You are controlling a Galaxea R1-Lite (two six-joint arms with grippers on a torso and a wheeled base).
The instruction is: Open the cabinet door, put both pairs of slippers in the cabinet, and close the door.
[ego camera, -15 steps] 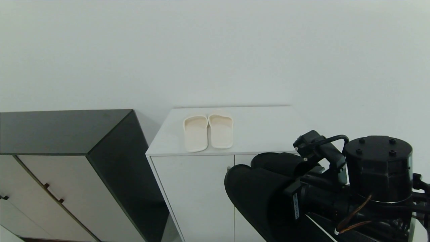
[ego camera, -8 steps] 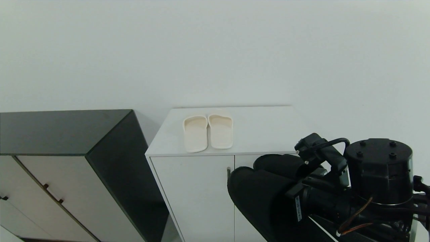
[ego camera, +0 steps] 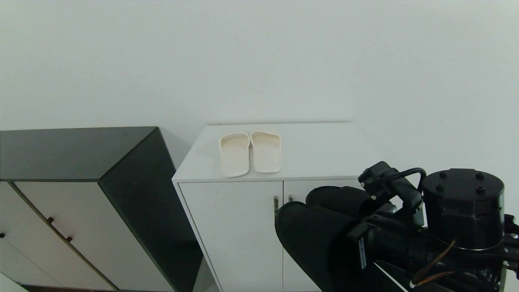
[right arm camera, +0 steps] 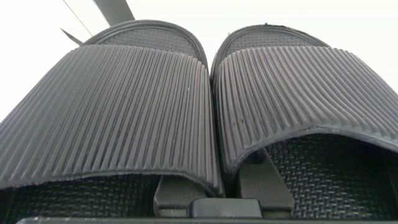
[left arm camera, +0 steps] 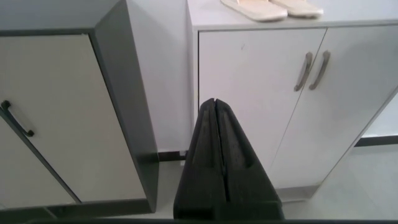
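Note:
A pair of cream slippers [ego camera: 250, 153] lies side by side on top of the white cabinet [ego camera: 231, 227], whose two doors are closed, with the handles [ego camera: 276, 205] at the middle seam. My right gripper [right arm camera: 222, 186] is shut on a pair of black ribbed slippers [ego camera: 320, 231], held together in front of the cabinet's right door. In the left wrist view my left gripper [left arm camera: 216, 109] is shut with nothing in it. It is low and well back from the left door [left arm camera: 255, 93], with the cream slippers [left arm camera: 273, 7] above and the handles [left arm camera: 303, 70] off to one side.
A dark cabinet [ego camera: 81, 154] with pale doors stands close to the left of the white one, with a narrow gap between them. A plain wall rises behind both. Pale floor [left arm camera: 348, 180] lies in front of the white cabinet.
The whole head view has shifted, so more of the cabinet front and both handles show now. My right arm with the black slippers sits slightly lower in the picture.

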